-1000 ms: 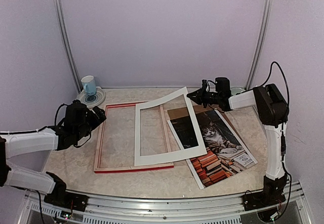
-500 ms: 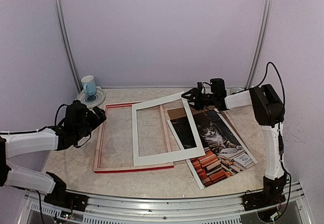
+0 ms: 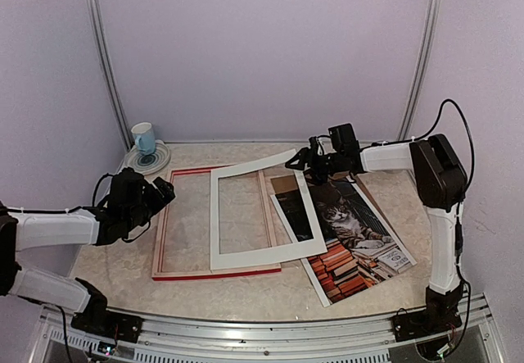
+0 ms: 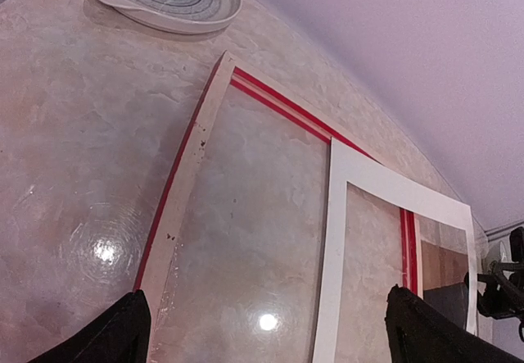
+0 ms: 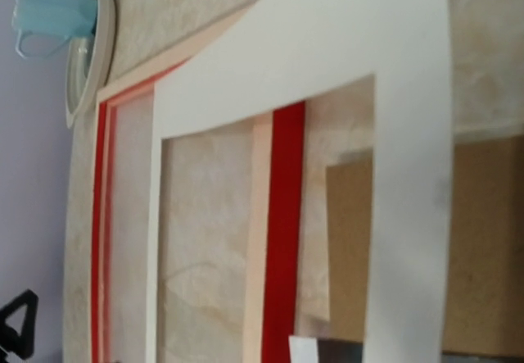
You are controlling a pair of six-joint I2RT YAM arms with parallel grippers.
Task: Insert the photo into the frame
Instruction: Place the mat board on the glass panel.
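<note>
The photo [image 3: 356, 236], a cat among red books, lies flat at the right of the table on a brown backing board [image 3: 282, 184]. The red and pale-wood frame [image 3: 164, 232] lies flat left of centre. A white mat [image 3: 214, 215] rests across the frame's right rail and the photo's left strip. My right gripper [image 3: 296, 161] is open at the mat's far right corner, with nothing between its fingers. My left gripper [image 3: 160, 191] is open and hovers at the frame's far left side. In the left wrist view its fingertips [image 4: 123, 330] flank the frame [image 4: 192, 166] and the mat [image 4: 332, 248].
A blue cup [image 3: 143, 138] stands on a patterned plate [image 3: 147, 160] at the back left corner. In the right wrist view the mat [image 5: 409, 174] overlaps the frame's red rail [image 5: 282, 232] and the backing board [image 5: 483, 240]. Walls close off the back and sides.
My right gripper opened and let go of the mat. The mat's raised far corner dropped and slid left, and the right gripper moved left with it. The left arm barely shifted.
</note>
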